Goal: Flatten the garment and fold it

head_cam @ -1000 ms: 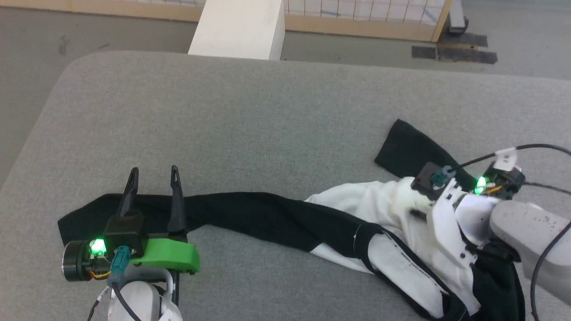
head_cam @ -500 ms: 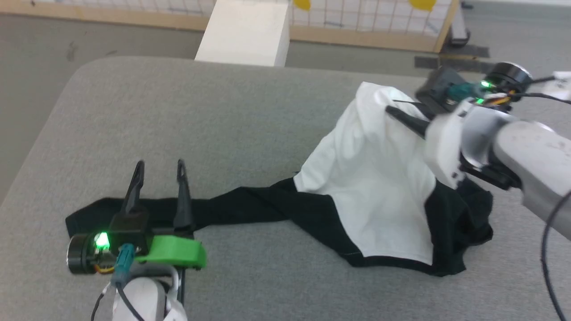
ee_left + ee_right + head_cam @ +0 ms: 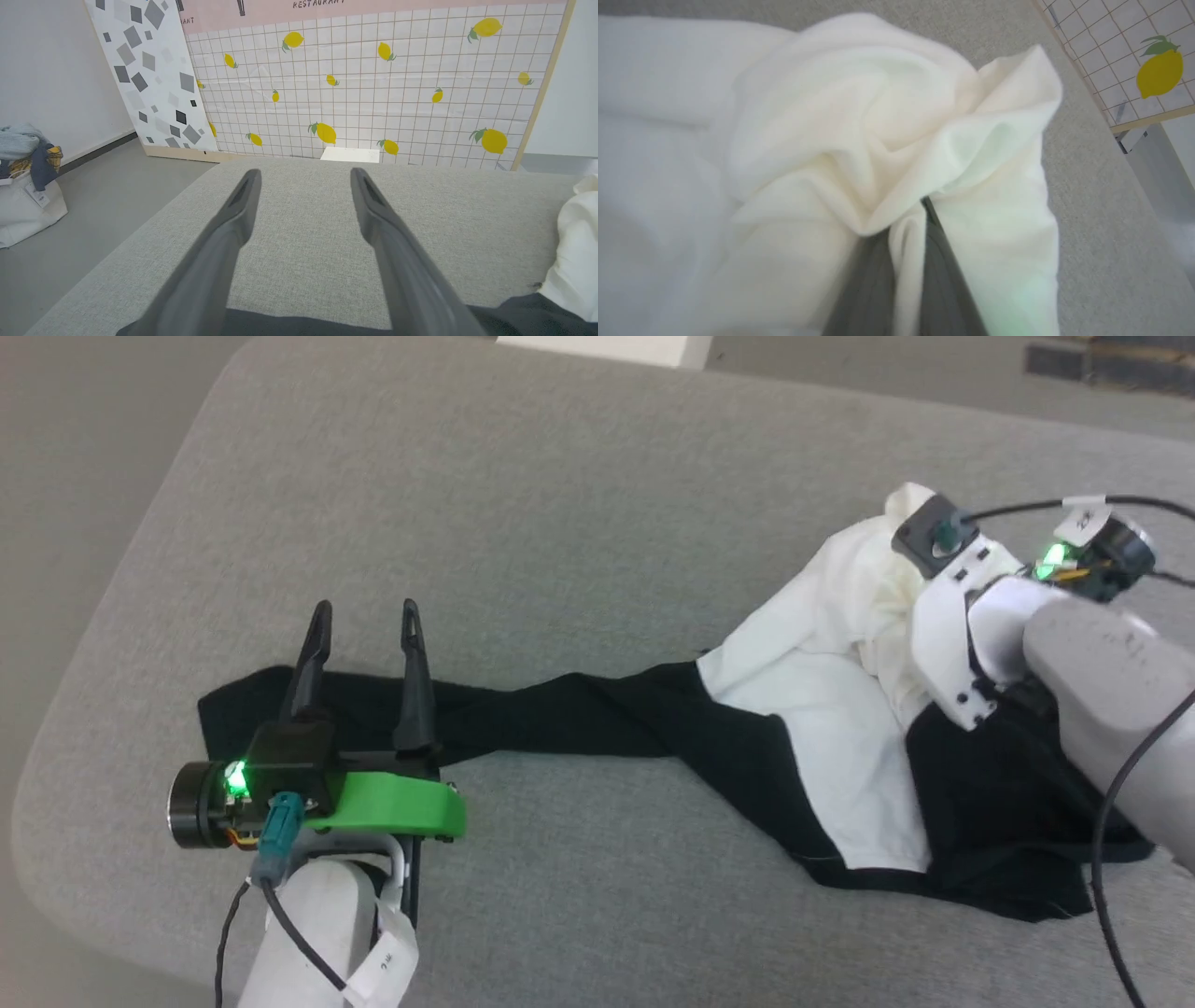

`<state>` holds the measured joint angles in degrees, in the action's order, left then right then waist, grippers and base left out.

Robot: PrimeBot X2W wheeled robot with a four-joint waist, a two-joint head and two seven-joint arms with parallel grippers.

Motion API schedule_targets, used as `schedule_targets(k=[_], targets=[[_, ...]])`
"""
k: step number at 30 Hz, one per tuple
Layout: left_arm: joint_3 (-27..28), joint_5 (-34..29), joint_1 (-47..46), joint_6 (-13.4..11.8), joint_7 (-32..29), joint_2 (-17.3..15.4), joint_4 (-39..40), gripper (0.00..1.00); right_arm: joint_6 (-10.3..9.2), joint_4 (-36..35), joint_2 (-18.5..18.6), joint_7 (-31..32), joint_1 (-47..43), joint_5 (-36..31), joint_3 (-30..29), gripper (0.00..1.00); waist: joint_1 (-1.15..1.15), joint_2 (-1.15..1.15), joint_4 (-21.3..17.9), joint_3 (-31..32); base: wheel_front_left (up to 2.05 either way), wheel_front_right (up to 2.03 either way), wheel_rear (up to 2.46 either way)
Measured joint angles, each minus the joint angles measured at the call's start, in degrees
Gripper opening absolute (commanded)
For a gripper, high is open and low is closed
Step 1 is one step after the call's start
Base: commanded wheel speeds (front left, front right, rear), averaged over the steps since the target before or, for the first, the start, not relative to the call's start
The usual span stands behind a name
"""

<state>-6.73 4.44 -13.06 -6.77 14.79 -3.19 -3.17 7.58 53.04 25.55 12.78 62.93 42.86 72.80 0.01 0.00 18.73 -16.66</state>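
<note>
While pinched in the right hand (image 3: 910, 224), the garment (image 3: 822, 728) lengthwise left-to-right, black sleeve (image 3: 560, 709) leftward.

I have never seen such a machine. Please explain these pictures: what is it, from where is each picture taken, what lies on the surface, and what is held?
It is a wheeled robot with two arms, each ending in a two-fingered gripper. The picture showing both arms comes from a camera on its head, looking down. The other two come from cameras on its wrists, looking along the fingers. On the grey padded surface lies the garment, a crumpled white shirt with black sleeves. The left gripper is open above one sleeve's end, holding nothing. The right gripper is shut on a bunch of white cloth.
</note>
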Motion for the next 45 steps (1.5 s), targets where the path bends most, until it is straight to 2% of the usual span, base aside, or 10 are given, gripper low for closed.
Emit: schedule_targets(k=[1, 2, 3, 4, 11, 17, 27, 42, 44, 45], targets=[[0.1, 0.07, 0.01, -0.24, 0.0, 0.01, -0.04, 1.0, 0.01, -0.02, -0.19, -0.03, -0.32, 0.59, 0.03, 0.07, 0.0, 0.0, 0.24, -0.43, 0.0, 0.0, 0.0], [0.24, 0.07, 0.02, -0.35, 0.0, 0.01, -0.15, 1.0, -0.02, -0.19, -0.23, -0.44, -0.39, 0.96, 0.03, 0.32, 0.0, 0.0, 0.43, -0.85, 0.0, 0.0, 0.0], [0.37, 0.03, 0.04, -0.35, 0.0, 0.0, -0.34, 1.0, -0.02, -0.57, -0.07, -1.58, -0.27, 0.83, 0.03, 0.75, 0.0, 0.0, 0.47, -1.1, 0.0, 0.0, 0.0], [0.45, -0.05, 0.08, -0.35, 0.0, 0.0, -0.53, 1.0, -0.01, -1.02, 0.11, -2.87, -0.21, 0.56, 0.08, 1.0, 0.0, 0.0, 0.41, -1.13, 0.0, 0.0, 0.0], [2.36, -1.59, 1.98, -0.18, 0.0, -0.13, -1.57, 1.0, 0.0, -6.65, 3.31, -12.68, 1.6, -0.21, 0.56, 1.0, 0.0, 0.0, -0.63, 1.1, 0.0, 0.0, 0.0], [3.96, -2.14, 5.36, -0.05, 0.0, -0.44, -1.29, 1.0, 0.0, -17.83, 11.72, -13.85, 3.89, 4.26, 0.58, 1.0, -0.01, 0.0, -3.56, 4.93, 0.0, 0.0, 0.0], [4.13, -2.46, 6.42, 0.26, 0.0, -0.42, 0.1, 1.0, 0.0, -37.42, 30.78, 11.57, -0.24, 18.36, 0.44, 1.0, -0.01, 0.0, -8.52, 8.31, 0.0, 0.0, 0.0], [3.21, -2.43, 3.72, 0.46, 0.0, -0.15, 0.24, 1.0, -0.02, -24.64, 20.82, 12.35, -14.07, 22.58, -0.92, 1.0, -0.01, 0.0, -6.78, 2.61, 0.0, 0.0, 0.0], [3.52, -2.43, 3.74, 0.38, 0.0, -0.14, 0.18, 1.0, -0.01, -24.07, 20.65, 9.45, -14.1, 22.57, -1.09, 0.0, -0.01, 0.0, -6.94, 2.53, 0.0, 0.0, 0.0], [3.7, -2.43, 3.76, 0.38, 0.0, -0.14, 0.14, 1.0, -0.01, -23.95, 20.57, 7.71, -14.05, 22.38, -1.02, 0.0, -0.01, 0.0, -7.12, 2.58, 0.0, 0.0, 0.0]])
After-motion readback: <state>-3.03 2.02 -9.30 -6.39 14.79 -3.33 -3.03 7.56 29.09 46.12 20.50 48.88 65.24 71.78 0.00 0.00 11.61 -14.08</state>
